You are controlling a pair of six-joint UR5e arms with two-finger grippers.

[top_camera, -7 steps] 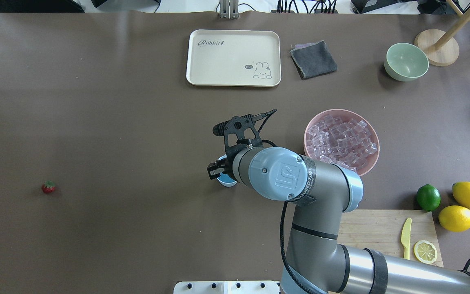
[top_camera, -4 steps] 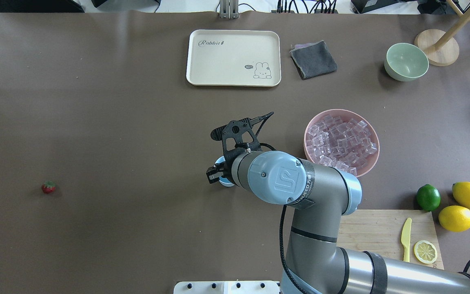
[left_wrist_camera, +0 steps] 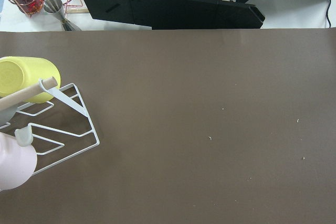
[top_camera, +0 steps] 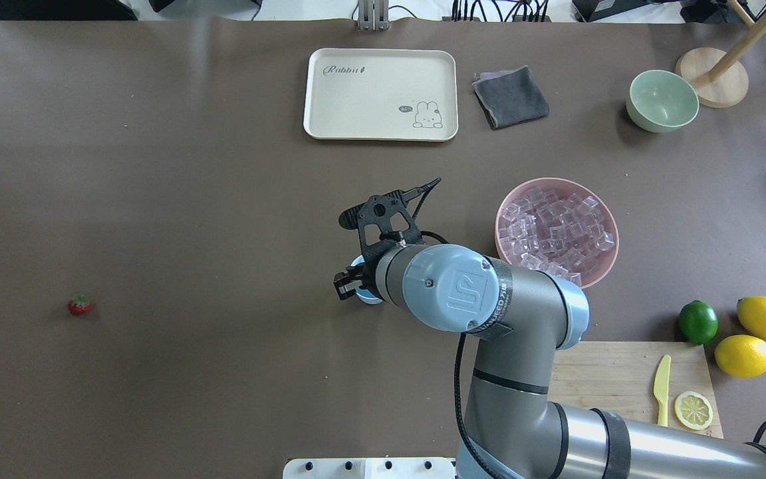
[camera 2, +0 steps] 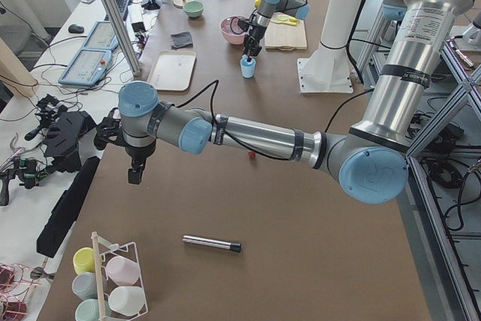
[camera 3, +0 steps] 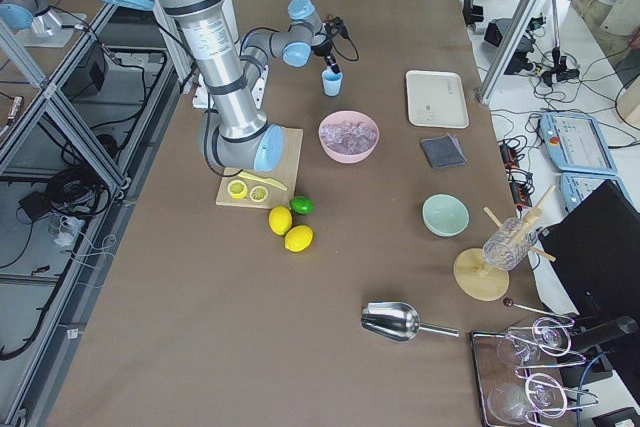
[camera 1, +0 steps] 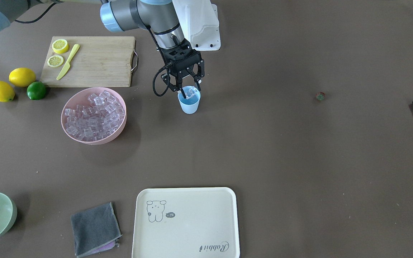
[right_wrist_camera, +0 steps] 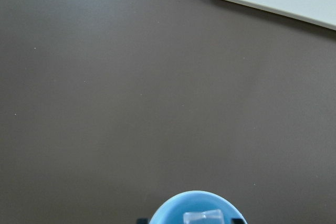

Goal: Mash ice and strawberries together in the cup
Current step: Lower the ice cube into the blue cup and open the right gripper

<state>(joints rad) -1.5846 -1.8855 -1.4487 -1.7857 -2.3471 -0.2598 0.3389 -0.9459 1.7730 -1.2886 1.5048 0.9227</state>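
The right arm (top_camera: 522, 399) is made of grey metal tubes joined by light blue caps, one cap embossed with a logo and set with a small screw. A black cable loops along it to the black, open-framed right gripper (camera 1: 190, 90).

A long table (top_camera: 157, 166) under a matte brown covering fills most views, evenly lit, with only soft shadows. Along its far side runs a white bench (camera 2: 52, 39) cluttered with cables and electronics, behind an upright aluminium post (camera 2: 111, 13). Beside the table the floor (camera 3: 60, 287) is tiled in tan.
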